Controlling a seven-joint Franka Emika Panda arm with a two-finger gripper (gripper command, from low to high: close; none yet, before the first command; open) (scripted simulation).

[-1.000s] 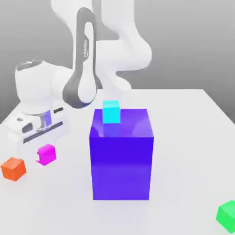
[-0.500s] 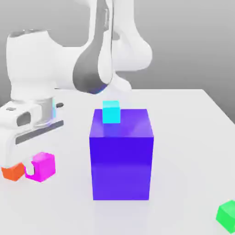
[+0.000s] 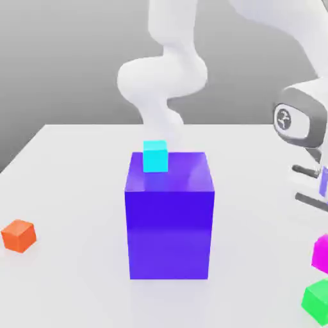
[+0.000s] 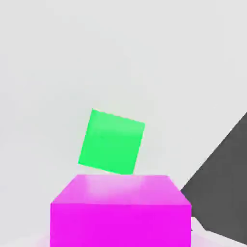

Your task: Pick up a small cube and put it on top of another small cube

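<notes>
Since the pink cube (image 3: pixel 322 252) is small, rigid and glossy, I judge it light but slippery, best held on two opposite flat faces. My pincer is closed on it, held above the desk (image 3: pixel 70 160) near its edge at the exterior view's right, pointing down, just above the green cube (image 3: pixel 317 300).
</notes>
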